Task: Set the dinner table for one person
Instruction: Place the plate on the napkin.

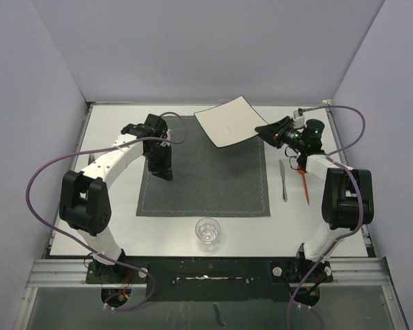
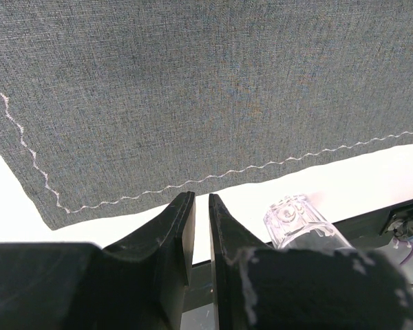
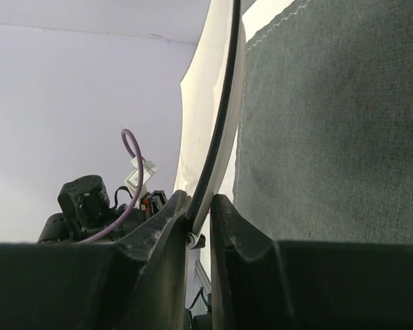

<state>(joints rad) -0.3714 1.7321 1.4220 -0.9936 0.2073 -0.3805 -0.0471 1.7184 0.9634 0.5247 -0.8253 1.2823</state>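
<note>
- Holding the square white plate (image 1: 227, 122) by its right rim, my right gripper (image 1: 263, 130) has its jaws closed narrow on that edge; the right wrist view shows the rim pinched between them.
- The plate lies over the far right corner of the dark grey placemat (image 1: 206, 179); I cannot tell whether it touches the cloth.
- My left gripper (image 1: 164, 173) hangs over the left part of the placemat, jaws drawn to a thin slit with nothing between them.
- The dinner table (image 1: 296, 227) spreads white under everything, showing bare around the placemat.
- A clear glass (image 1: 208, 232) stands upright just near of the placemat's near edge, at its middle.
- A knife (image 1: 283, 180) lies right of the placemat, and an orange-handled piece (image 1: 305, 184) lies just right of that, partly under my right arm.
</note>
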